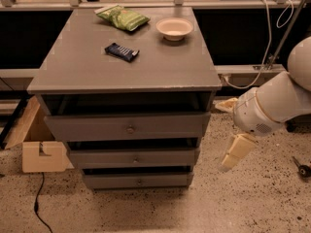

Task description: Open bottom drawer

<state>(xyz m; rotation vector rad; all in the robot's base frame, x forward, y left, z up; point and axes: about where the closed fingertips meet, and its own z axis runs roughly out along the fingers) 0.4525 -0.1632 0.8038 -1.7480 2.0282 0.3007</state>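
Note:
The bottom drawer (138, 180) is the slimmest grey front at the foot of the grey cabinet, with a small round knob (139, 181) at its centre. Its front stands slightly out. Above it are the mid-sized drawer (135, 158) and the tallest top drawer (129, 126). My gripper (234, 154) hangs from the white arm (272, 103) to the right of the cabinet, level with the middle drawer and apart from all the drawers. It holds nothing.
On the cabinet top (160, 62) lie a green snack bag (122, 17), a dark wrapped bar (121, 52) and a white bowl (174, 28). A cardboard box (36, 142) stands on the floor at the left. Cables (267, 42) hang at the right.

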